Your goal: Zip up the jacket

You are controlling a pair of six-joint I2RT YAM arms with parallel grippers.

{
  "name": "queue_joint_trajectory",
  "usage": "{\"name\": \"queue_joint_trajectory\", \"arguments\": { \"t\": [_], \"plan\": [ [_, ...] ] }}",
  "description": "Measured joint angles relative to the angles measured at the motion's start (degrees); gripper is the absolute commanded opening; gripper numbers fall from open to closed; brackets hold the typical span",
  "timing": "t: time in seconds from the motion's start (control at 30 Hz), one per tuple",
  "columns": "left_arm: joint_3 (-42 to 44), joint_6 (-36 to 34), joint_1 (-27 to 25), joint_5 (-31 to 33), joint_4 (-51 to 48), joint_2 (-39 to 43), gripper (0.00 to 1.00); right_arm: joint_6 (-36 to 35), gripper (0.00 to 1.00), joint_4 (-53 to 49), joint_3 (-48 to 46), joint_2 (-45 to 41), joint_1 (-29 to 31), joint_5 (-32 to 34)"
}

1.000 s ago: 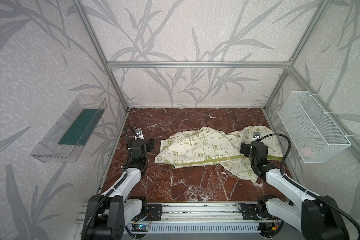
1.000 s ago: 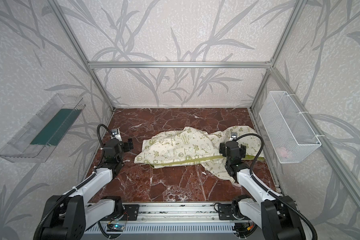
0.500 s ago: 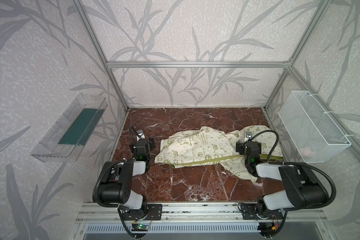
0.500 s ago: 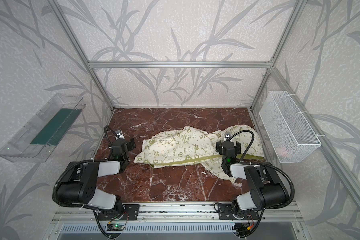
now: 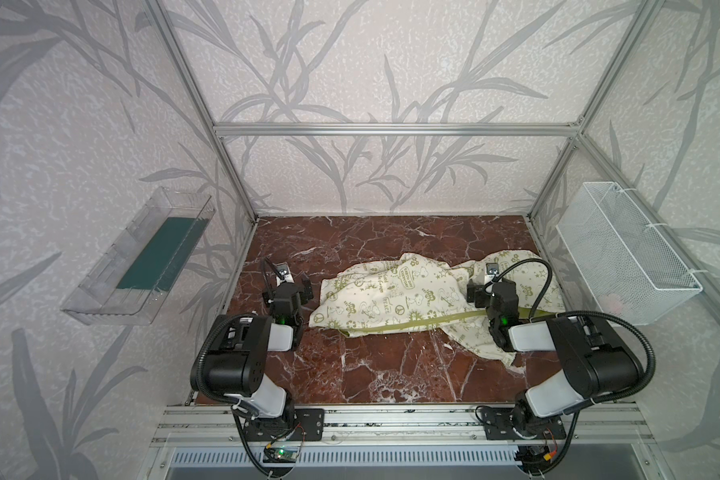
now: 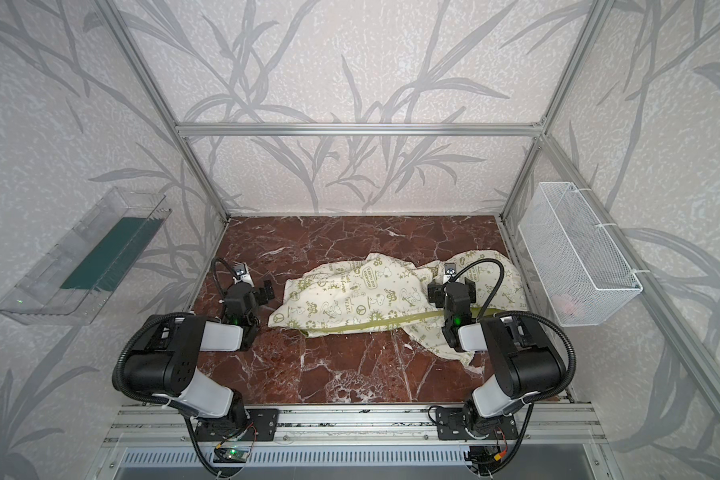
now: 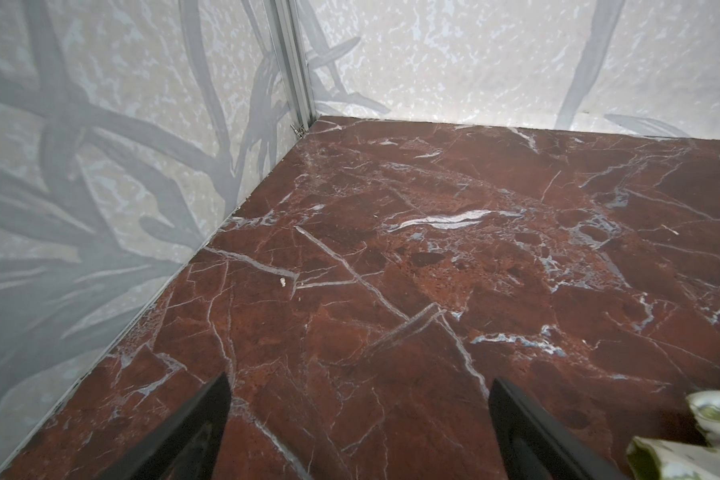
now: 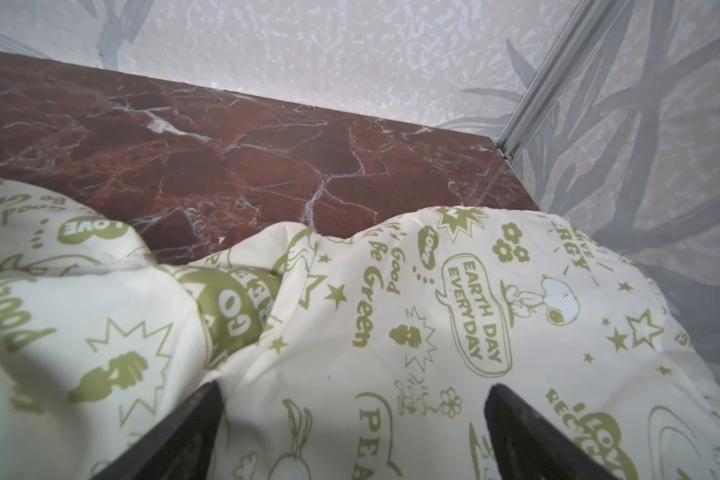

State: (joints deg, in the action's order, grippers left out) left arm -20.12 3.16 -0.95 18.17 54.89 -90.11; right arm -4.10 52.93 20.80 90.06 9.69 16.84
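Lying beneath the right claw (image 8: 354, 388) (jaws wide) is the jacket (image 5: 391, 299).

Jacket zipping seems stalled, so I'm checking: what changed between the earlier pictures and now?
The left arm and right arm folded up, elbows rising. The left pincer and right pincer barely shifted, stayed open and took hold of nothing. The jacket lies as before.

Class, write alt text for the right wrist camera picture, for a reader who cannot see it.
A crumpled cream jacket with olive-green cartoons and slogans fills the lower view. The right gripper is open, its two black fingers spread over the fabric, holding nothing. Beyond lie a red-brown marble table and a leaf-patterned wall.
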Motion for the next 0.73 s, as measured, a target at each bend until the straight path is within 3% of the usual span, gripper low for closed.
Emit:
{"name": "queue_joint_trajectory", "arguments": {
  "t": [0.73],
  "plan": [
    [0.00,-0.13,-0.02,0.02,0.44,0.00,0.99,0.22,0.99,-1.01,0.04,0.00,-0.28,-0.96]
  ]
}}
